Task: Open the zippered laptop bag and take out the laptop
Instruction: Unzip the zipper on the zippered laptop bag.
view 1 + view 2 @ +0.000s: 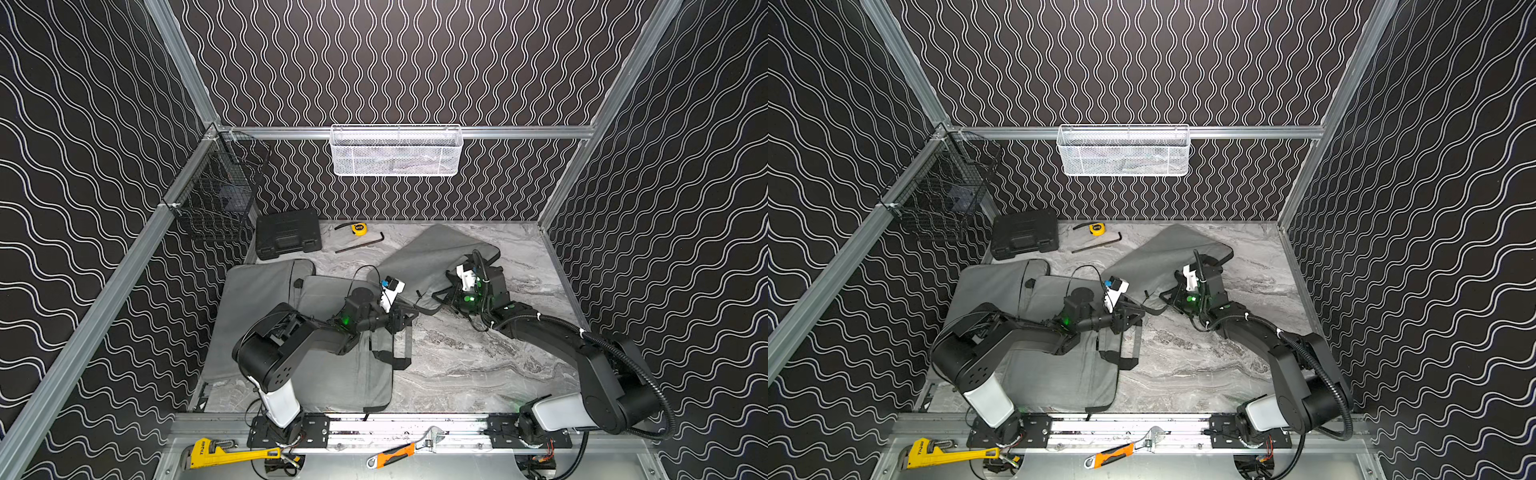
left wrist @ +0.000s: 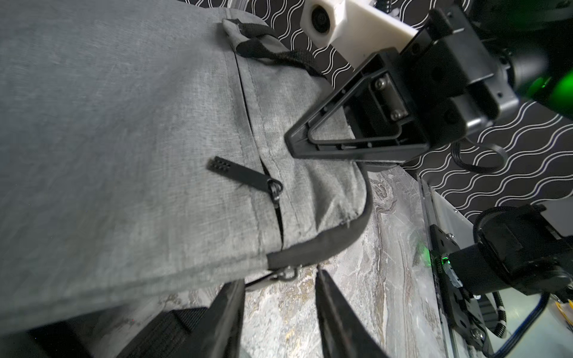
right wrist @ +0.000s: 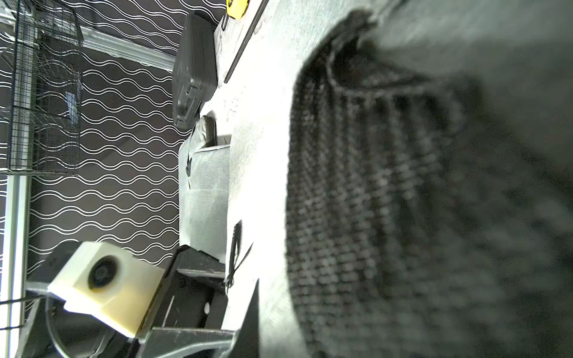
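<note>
Unzipping: my right gripper point(image 2: 290, 144) clamps the grey fabric laptop bag point(image 2: 124, 139); my left gripper point(image 2: 279, 277), jaws parted, must close on its metal zipper pull point(image 2: 286, 273).

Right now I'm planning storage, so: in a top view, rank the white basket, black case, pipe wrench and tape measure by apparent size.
1. white basket
2. black case and pipe wrench: unranked. The wrench looks longer, the case broader, and the wrench lies nearer the camera.
3. tape measure
</note>
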Robot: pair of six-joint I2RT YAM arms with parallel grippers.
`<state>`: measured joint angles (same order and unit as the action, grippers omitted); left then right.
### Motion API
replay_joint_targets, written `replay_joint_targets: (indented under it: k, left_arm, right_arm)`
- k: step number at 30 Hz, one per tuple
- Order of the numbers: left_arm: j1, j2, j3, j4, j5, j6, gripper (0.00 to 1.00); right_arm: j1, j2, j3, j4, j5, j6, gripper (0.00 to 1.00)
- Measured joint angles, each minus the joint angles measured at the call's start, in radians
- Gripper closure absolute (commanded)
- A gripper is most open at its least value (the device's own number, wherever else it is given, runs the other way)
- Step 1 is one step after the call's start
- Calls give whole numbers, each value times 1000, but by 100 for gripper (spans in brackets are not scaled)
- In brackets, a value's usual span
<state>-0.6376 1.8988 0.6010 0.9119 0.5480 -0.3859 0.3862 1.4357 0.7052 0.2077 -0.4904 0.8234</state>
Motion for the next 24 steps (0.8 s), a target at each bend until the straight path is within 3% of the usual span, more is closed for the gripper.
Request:
replay_joint_targets:
  k: [17,24]
  left_arm:
    - [-15,58,37,54,66,5,65]
    - [-21,46,21,46,67,7,79]
  right_arm:
    - [0,-5,31,-23,7,3,90]
    - [0,-3,31,-24,7,4,89]
